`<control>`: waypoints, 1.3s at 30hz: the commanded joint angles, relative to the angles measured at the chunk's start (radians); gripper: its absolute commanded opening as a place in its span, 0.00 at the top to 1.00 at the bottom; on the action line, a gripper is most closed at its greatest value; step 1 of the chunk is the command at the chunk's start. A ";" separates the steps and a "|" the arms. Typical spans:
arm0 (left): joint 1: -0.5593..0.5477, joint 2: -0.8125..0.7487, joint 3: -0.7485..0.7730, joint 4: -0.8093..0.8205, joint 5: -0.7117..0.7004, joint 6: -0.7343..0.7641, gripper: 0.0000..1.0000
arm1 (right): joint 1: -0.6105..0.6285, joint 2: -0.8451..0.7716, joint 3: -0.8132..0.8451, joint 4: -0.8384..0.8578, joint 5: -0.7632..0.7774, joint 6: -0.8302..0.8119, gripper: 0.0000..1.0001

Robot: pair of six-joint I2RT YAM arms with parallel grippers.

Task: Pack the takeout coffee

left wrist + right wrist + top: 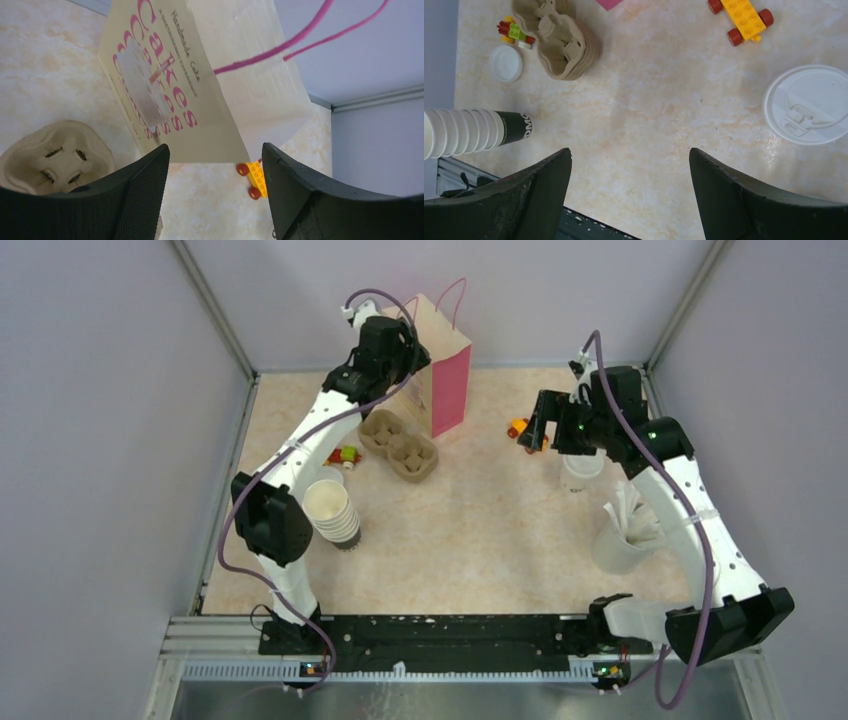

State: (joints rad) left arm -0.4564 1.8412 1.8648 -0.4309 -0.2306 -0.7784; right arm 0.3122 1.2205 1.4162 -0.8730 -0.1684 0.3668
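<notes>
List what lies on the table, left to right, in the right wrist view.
From the left: stack of paper cups → cardboard cup carrier → yellow toy car → lidded takeout coffee.

Pale lilac walls, beige marbled tabletop, grey metal corner posts

Left hand and right hand both reach forward, spread wide.

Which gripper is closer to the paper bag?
Left. The left gripper hovers right beside the bag; the right gripper is across the table, near a lidded cup.
</notes>
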 commanded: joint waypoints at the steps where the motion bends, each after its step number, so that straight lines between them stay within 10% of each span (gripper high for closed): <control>1: 0.024 0.019 0.053 0.144 -0.092 0.052 0.27 | 0.011 0.025 0.105 -0.024 0.024 -0.032 0.14; 13: 0.060 0.192 0.208 0.268 -0.002 0.224 0.31 | 0.011 0.049 0.098 -0.011 0.031 -0.027 0.15; 26: 0.037 0.230 0.298 0.444 0.177 0.261 1.00 | 0.011 0.064 0.069 -0.004 0.045 -0.058 0.15; 39: -0.078 0.052 0.164 0.389 0.412 0.077 1.00 | 0.007 0.113 0.327 -0.090 0.255 -0.049 0.12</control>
State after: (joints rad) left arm -0.4953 2.0506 2.0857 -0.0895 0.0895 -0.6151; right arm 0.3138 1.3350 1.5894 -0.9417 -0.0254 0.3214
